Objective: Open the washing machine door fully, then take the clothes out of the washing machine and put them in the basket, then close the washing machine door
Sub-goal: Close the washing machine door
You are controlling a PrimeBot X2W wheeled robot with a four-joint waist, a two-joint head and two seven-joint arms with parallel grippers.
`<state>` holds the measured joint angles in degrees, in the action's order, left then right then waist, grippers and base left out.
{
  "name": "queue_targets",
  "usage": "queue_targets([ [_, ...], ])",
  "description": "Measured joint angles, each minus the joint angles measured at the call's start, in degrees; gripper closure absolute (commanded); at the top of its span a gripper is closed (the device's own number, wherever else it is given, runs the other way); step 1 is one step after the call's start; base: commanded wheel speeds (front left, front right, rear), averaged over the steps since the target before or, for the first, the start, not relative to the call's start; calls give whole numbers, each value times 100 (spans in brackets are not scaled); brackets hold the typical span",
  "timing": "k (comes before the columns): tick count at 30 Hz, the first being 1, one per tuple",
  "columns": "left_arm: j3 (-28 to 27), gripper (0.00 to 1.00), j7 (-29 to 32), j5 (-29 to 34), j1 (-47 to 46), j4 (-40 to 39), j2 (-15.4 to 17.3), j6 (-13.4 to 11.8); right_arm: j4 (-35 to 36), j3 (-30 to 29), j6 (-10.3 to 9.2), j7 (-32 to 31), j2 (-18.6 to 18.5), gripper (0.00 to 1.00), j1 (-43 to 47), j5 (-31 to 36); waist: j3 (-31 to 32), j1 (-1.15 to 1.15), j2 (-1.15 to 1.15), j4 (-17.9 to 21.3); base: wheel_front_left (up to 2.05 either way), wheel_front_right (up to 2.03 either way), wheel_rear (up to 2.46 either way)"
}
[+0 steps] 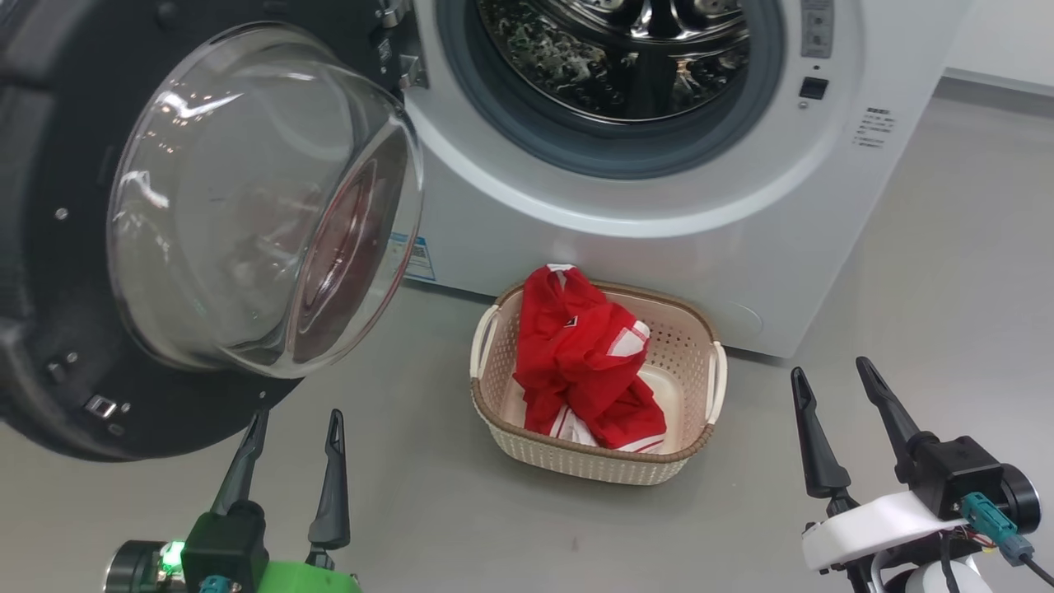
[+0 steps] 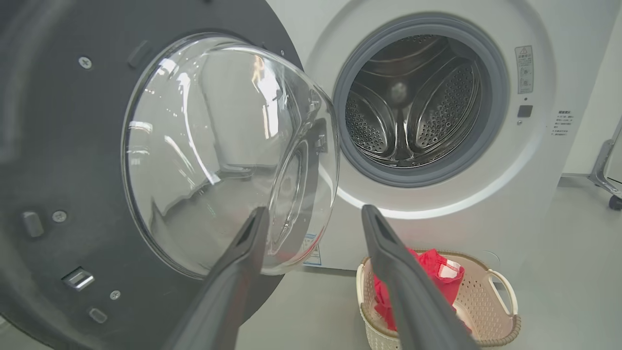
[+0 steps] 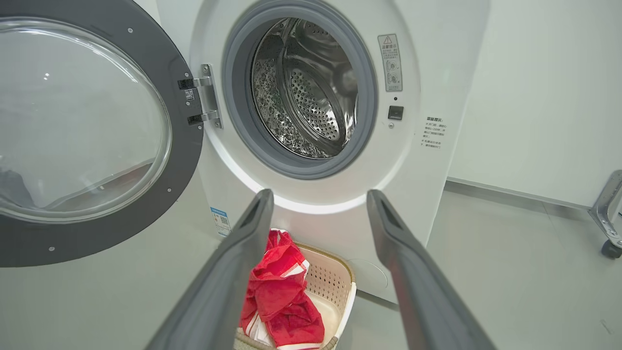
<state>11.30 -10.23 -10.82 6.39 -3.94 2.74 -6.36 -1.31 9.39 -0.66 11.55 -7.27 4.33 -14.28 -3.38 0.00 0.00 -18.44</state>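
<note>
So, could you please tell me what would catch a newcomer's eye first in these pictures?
The large round black-rimmed door with its bulging glass bowl stands wide open at the left, hinged to the white washing machine, whose steel drum looks empty. On the floor before it, bright red clothes with white trim lie heaped in a small cream perforated basket.

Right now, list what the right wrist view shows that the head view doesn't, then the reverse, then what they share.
Right wrist view adds: a wheeled metal frame at the far right and the top of the gasket.
Head view adds: the latch on the door and the left gripper, open.
Both: the open door, the drum, the clothes in the basket, and the right gripper, open.
</note>
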Motion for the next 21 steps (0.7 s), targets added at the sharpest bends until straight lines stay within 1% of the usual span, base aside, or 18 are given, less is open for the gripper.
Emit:
queue_targets([
  [2, 0, 0, 0, -20, 0, 0, 0, 0, 13, -2, 0, -14, -2, 0, 0, 7, -17, 0, 0, -73, 0, 0, 0],
  [8, 3, 0, -52, -63, -4, 11, -1, -19, 51, -3, -1, -65, -14, 0, -1, 23, -116, 0, 0, -475, 0, 0, 0],
  [13, -12, 0, -102, -137, -8, 37, -1, -31, 53, 33, 2, -70, -15, 0, -1, 23, -168, 0, 0, -730, 0, 0, 0],
  [17, -57, 0, -119, -182, -7, 59, -2, -43, 52, 87, 9, -123, -12, 0, -3, 23, -168, 0, 0, -848, 0, 0, 0],
  [21, -71, 0, -127, -201, -6, 75, -2, -43, 49, 108, 10, -124, -7, 0, -3, 23, -145, 0, 0, -872, 0, 0, 0],
])
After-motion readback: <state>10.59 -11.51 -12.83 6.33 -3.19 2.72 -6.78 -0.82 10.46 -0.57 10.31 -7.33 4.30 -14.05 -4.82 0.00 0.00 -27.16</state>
